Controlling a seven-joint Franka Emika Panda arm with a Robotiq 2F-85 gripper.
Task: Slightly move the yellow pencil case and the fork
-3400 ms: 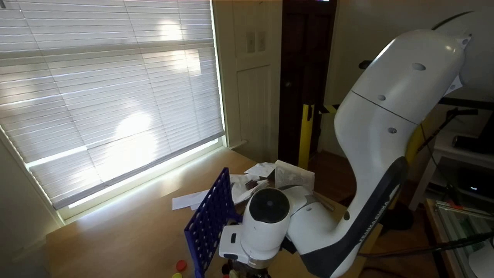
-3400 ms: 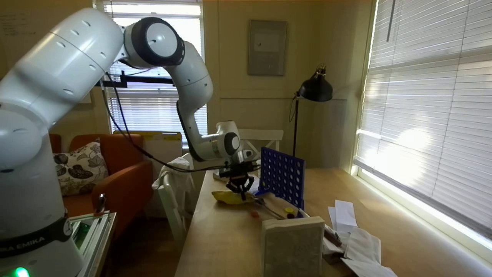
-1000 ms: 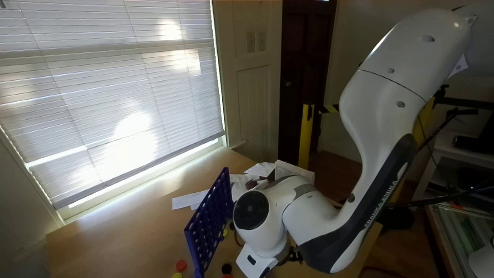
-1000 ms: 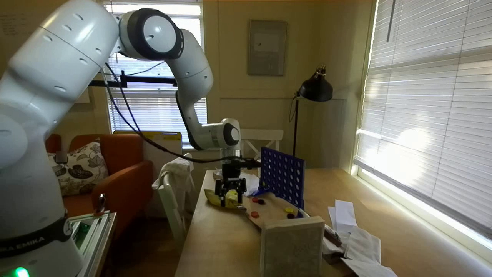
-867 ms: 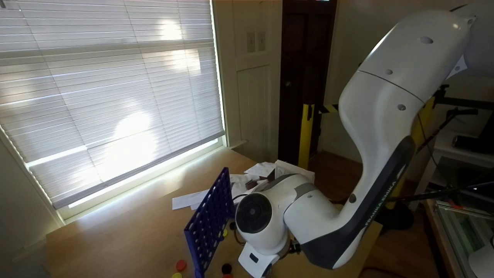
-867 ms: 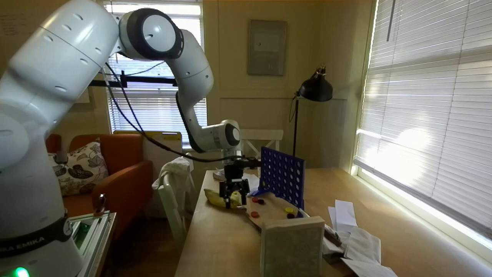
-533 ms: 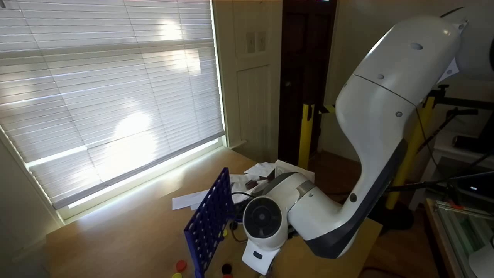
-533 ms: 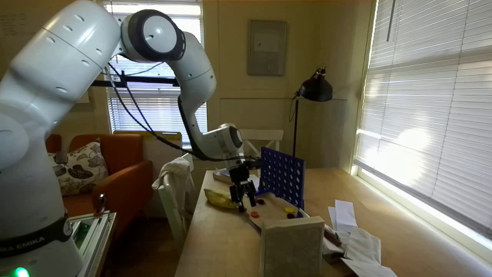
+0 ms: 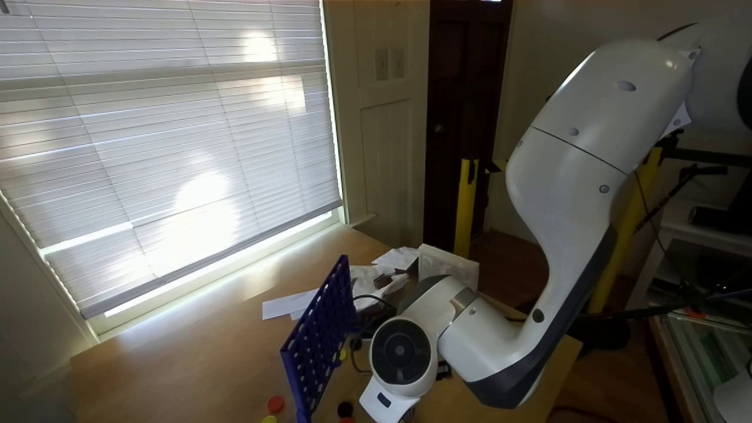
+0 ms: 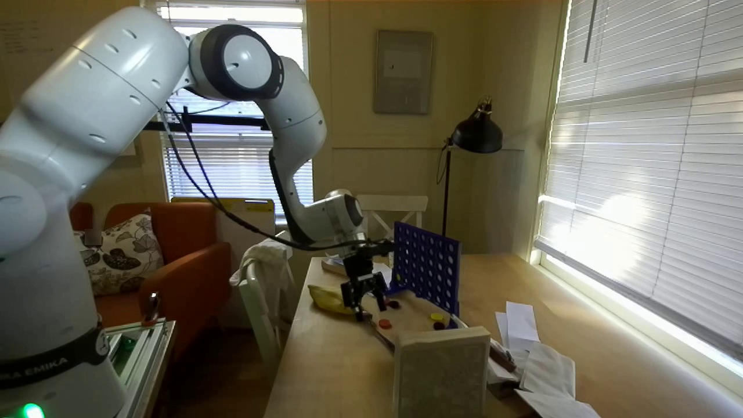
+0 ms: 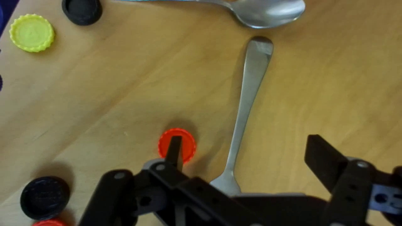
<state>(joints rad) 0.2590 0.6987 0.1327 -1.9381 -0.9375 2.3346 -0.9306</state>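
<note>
On the wooden table [image 10: 342,360] lies the fork [image 11: 241,119]: above it the gripper [image 11: 244,142], fingers apart; beside it a red disc [image 11: 189,145] and a spoon [image 11: 267,12]; near it the yellow pencil case [image 10: 328,300].

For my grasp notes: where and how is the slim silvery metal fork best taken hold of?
Probably pinch the fork mid-handle, across its narrow width, from above: it lies on the light wooden table, its long sides exposed, and the open black gripper straddles the handle in the wrist view.
</note>
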